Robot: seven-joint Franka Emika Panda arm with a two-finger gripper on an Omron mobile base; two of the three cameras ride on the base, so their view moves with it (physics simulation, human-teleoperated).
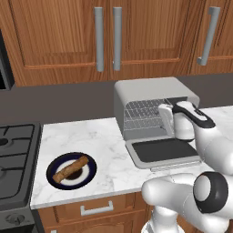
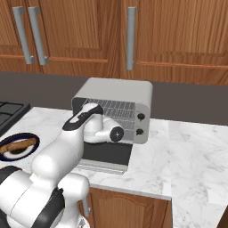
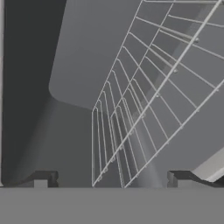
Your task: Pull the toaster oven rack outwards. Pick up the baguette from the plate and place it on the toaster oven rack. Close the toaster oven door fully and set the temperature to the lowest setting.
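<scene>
The light-grey toaster oven (image 1: pixel 150 91) (image 2: pixel 120 91) stands on the counter with its door (image 1: pixel 164 152) (image 2: pixel 107 156) folded down flat in front. Inside the cavity sits the silver wire rack (image 1: pixel 141 113) (image 2: pixel 118 109). My gripper (image 1: pixel 161 119) is at the oven's mouth, over the lowered door. In the hand view my gripper (image 3: pixel 113 178) is open, and the rack's front edge (image 3: pixel 109 175) runs between the two fingertips with nothing gripped. To the left, the golden-brown baguette (image 1: pixel 70 169) (image 2: pixel 18 145) lies on the navy-rimmed plate (image 1: pixel 91 168) (image 2: pixel 32 143).
A black stove (image 1: pixel 13 159) (image 2: pixel 6 111) borders the marble counter (image 1: pixel 109 150) on the left. Two dark knobs (image 2: pixel 140 117) are on the oven's right front. Wooden wall cabinets with grey bar handles (image 1: pixel 99 38) hang above. Bare counter (image 2: pixel 191 147) lies right of the oven.
</scene>
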